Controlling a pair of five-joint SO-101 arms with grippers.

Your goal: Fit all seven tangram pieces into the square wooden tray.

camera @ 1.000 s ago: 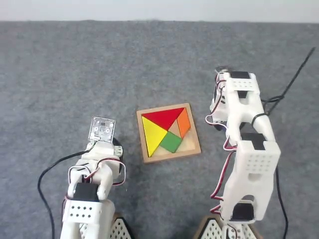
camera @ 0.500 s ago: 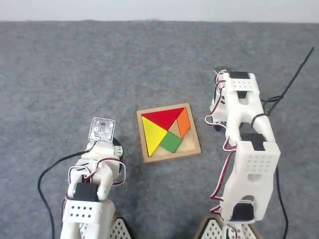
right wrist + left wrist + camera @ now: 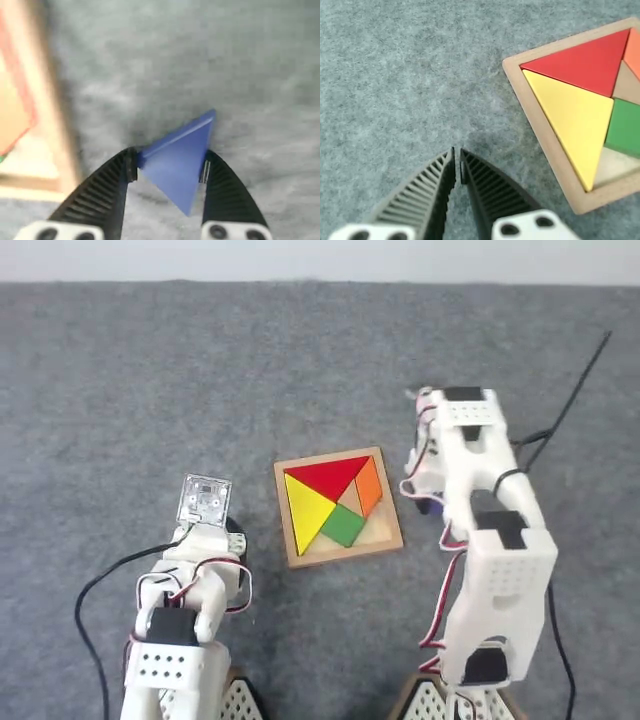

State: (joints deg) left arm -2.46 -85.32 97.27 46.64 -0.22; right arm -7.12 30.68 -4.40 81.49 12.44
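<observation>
The blue triangle (image 3: 180, 155) is clamped by two edges in the right gripper (image 3: 168, 164), just beside the tray (image 3: 348, 554), probably to be carried into its bare part. The right arm is stretched forward along the tray. The left gripper (image 3: 457, 152) is closed and empty above the table (image 3: 150, 370), near the tray.

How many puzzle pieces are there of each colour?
red piece: 1
yellow piece: 1
green piece: 1
orange piece: 1
blue piece: 1, held in the right claw
Total: 5 coloured pieces, 4 of them in the tray.
</observation>
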